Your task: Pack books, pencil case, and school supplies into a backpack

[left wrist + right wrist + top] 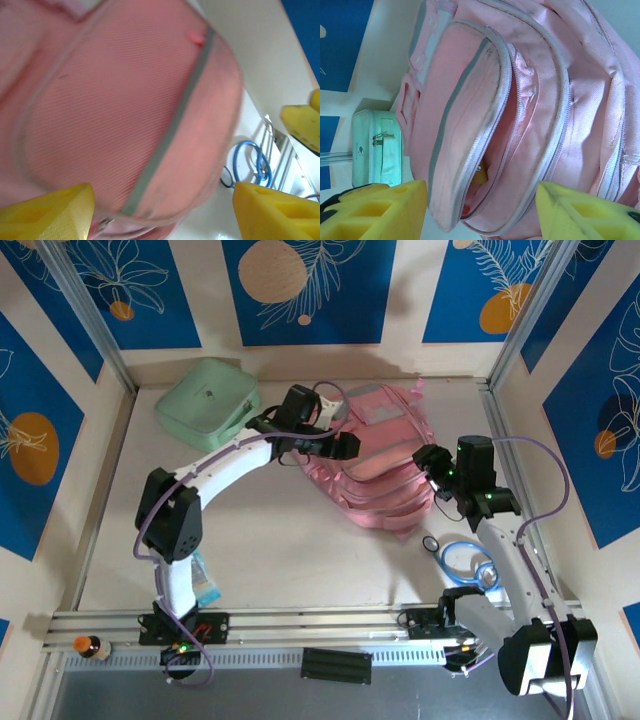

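Top external view: one pink backpack (385, 475) lies under the left gripper (342, 445) and just beside the right gripper (430, 462). Both grippers have their fingers apart and hold nothing. One green case (207, 402) lies left of the backpack. One blue loop (470, 560) lies near the backpack.

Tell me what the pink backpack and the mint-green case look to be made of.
Backpack: soft woven cloth, probably nylon or polyester, slight sheen; a fine weave shows close up in the left wrist view, with creases and a grey trim band. Mint-green case: smooth matte shell with a seam round its edge, maybe faux leather or coated fabric; too far to tell.
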`<control>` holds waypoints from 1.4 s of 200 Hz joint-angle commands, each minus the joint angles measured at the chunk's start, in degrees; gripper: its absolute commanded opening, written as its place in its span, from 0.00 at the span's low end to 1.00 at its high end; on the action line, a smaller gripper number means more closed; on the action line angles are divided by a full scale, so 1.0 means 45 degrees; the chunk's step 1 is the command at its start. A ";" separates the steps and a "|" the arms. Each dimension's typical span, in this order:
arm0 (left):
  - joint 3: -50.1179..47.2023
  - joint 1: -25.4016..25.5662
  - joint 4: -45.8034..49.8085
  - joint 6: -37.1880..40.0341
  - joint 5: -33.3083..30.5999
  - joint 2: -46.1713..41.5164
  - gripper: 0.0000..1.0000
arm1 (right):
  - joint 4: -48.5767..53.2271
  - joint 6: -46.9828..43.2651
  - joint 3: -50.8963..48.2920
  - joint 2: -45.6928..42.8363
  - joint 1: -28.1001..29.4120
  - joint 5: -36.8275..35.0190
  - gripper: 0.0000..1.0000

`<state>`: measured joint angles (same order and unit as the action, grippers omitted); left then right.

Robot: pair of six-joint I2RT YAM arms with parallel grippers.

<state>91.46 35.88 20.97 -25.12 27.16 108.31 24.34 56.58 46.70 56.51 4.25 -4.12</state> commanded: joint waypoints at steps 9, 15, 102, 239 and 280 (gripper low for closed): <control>-0.0751 -0.0523 -0.0548 -0.1489 -0.0855 -0.0250 0.68 | 0.0178 -0.0551 0.0090 0.0710 -0.0028 0.0606 0.64; -0.0788 -0.0573 -0.0559 -0.1674 -0.0898 -0.0125 0.67 | 0.0116 -0.0617 0.0117 0.0881 -0.0028 0.0796 0.66; 0.0567 -0.0729 -0.0881 -0.3150 0.0208 0.1934 0.50 | -0.0264 -0.1438 0.0842 0.3612 0.0051 0.2711 0.59; -0.1327 -0.0825 -0.3334 -0.4832 0.0904 0.1301 0.00 | -0.2336 -0.2747 0.1979 0.6778 0.0090 0.3403 0.22; -0.3577 -0.0776 -0.5404 -0.6278 0.0908 0.0158 0.00 | -0.1714 -0.3779 0.3481 0.7962 0.0184 0.3629 0.22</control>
<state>80.53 31.42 2.00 -48.69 27.11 113.58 20.69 43.97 56.86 90.30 4.25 8.64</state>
